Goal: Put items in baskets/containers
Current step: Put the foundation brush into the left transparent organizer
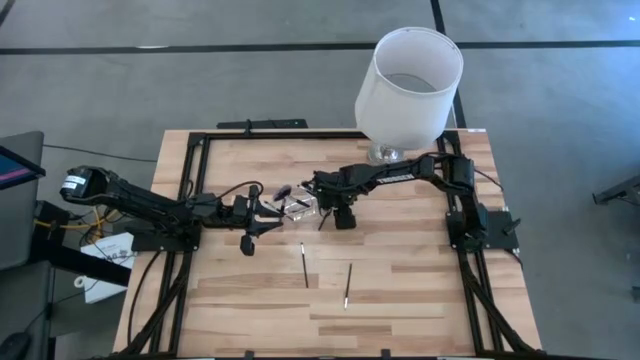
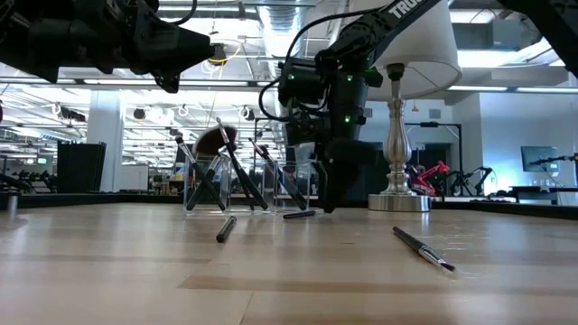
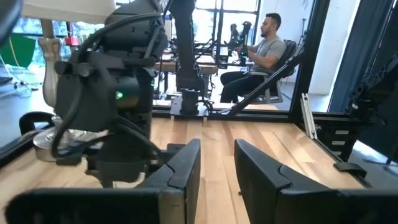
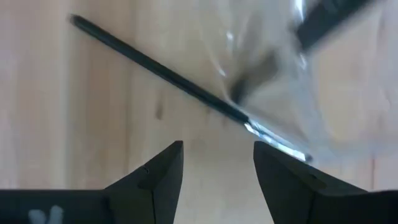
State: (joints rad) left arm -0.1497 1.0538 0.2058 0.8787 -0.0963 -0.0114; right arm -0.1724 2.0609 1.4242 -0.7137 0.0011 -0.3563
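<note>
Behind the wooden table [image 1: 400, 300] the low view shows a large open hall with ceiling lights, and in the left wrist view a person [image 3: 258, 53] sits on a chair far behind the table. On the table, near its far edge, stands a lamp [image 1: 408, 85] with a white shade on a silver base. The right gripper [image 1: 328, 212] points down at the table, its fingers [image 4: 158, 177] standing apart and holding nothing; just under them one brush [image 4: 180, 84] lies flat on the wood, its silver end beside the clear cup [image 2: 217, 185]. This cup stands right beside the right gripper, between the two grippers, and several brushes lean inside it, one with a fluffy dark head [image 2: 215, 140]. The left gripper [image 1: 262, 212] hovers above the table on the other side of the cup, its fingers [image 3: 183, 165] also apart and empty. Two more brushes [image 1: 304, 266] [image 1: 347, 285] lie on the wood, well apart from both grippers, toward the near edge of the table.
</note>
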